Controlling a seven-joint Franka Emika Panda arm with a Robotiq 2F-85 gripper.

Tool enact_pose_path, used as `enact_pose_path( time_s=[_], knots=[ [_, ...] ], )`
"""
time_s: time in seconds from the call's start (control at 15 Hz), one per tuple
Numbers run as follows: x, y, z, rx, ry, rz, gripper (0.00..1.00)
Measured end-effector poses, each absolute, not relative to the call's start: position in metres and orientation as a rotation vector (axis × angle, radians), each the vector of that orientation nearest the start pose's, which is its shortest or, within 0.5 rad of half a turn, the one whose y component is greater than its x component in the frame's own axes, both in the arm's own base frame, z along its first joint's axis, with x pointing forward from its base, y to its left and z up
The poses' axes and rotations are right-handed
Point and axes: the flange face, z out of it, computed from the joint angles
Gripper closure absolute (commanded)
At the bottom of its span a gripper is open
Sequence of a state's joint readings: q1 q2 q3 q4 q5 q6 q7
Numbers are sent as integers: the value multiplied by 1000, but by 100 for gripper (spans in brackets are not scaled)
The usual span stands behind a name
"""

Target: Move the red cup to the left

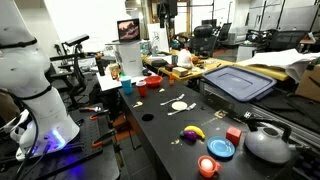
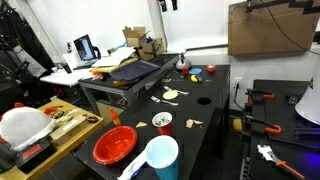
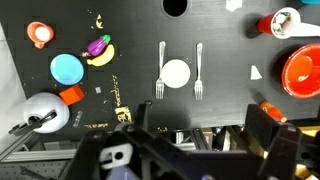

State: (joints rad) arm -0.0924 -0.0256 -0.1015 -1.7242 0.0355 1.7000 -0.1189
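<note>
The black surface (image 3: pixel 130 40) carries a white plate (image 3: pixel 175 73) between two silver utensils (image 3: pixel 160 72), a blue disc (image 3: pixel 67 69), a banana (image 3: pixel 101 59), a silver kettle (image 3: pixel 45 112), a red block (image 3: pixel 70 95), a red bowl (image 3: pixel 300 68) and the red cup (image 3: pixel 283 22).

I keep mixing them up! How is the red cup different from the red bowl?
The red cup is small and narrow; the red bowl is much wider and shallow. The red cup is whitish inside; the red bowl is red inside. Both are red, round and sit open side up on the black table.

The red cup (image 3: pixel 283 22) is smooth plastic, the table (image 3: pixel 220 110) matt black.
</note>
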Motion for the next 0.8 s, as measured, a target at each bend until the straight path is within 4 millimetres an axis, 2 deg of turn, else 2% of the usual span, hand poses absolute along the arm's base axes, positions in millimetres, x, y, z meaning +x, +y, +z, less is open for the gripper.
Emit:
enact_pose_path(
  time_s=[0.13,0.27,0.47,0.67,0.8],
  knots=[
    [541,-123,582,-3103,84,-4,0],
    [544,-142,578,-3114,57,-11,0],
    [563,-163,546,-3127,35,8,0],
    [584,-169,506,-3131,27,54,0],
    [589,-169,501,-3132,23,62,0]
  ],
)
